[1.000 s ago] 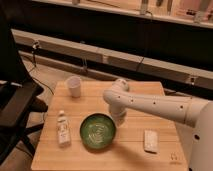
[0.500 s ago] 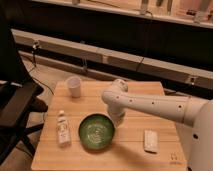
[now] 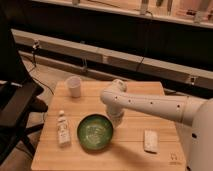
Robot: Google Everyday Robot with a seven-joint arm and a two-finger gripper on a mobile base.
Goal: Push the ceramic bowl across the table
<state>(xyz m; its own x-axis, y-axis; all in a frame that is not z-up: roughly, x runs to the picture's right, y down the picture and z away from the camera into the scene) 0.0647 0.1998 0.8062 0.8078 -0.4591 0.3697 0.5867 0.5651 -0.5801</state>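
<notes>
The green ceramic bowl sits on the light wooden table, left of centre and near the front. My white arm reaches in from the right and bends down behind the bowl. The gripper is at the bowl's far right rim, touching or very close to it. The arm hides most of the gripper.
A small white cup stands at the table's back left. A small clear bottle stands left of the bowl. A flat white packet lies to the bowl's right. A dark office chair is left of the table.
The arm has shifted slightly left and forward, and the bowl has slid a little to the left and toward the front edge.
</notes>
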